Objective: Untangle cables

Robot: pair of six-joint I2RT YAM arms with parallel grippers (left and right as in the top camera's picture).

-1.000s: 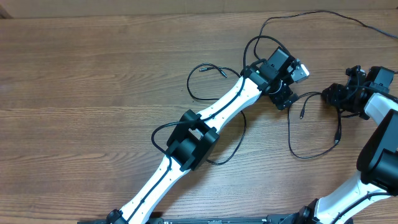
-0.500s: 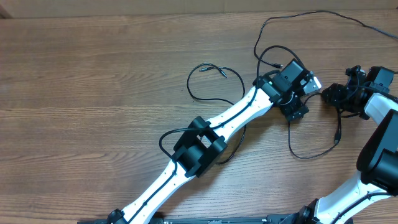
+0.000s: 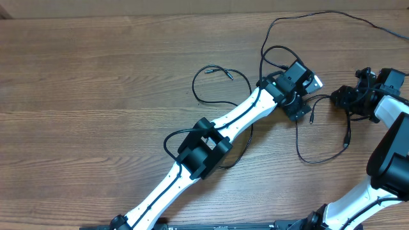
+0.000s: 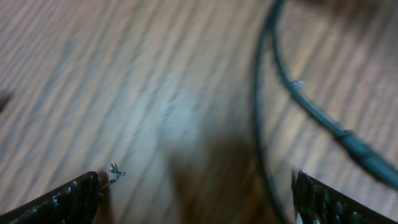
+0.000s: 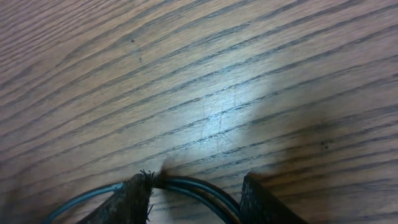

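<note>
Nearest, a slack loop of the cables (image 3: 316, 161) lies on the tabletop (image 3: 96, 96). Left end effector (image 4: 196, 186) released wide, one strand between its fingers. Right end effector (image 5: 196, 185) straddles two strands, not clenched. Another strand trails far right.

Reaching with the left arm (image 3: 217, 128) from the table's near edge toward the far right, left gripper (image 3: 300, 107) spread wide open. Bending the right arm (image 3: 390, 153) by the right edge, right gripper (image 5: 196, 199) part open over cables.
</note>
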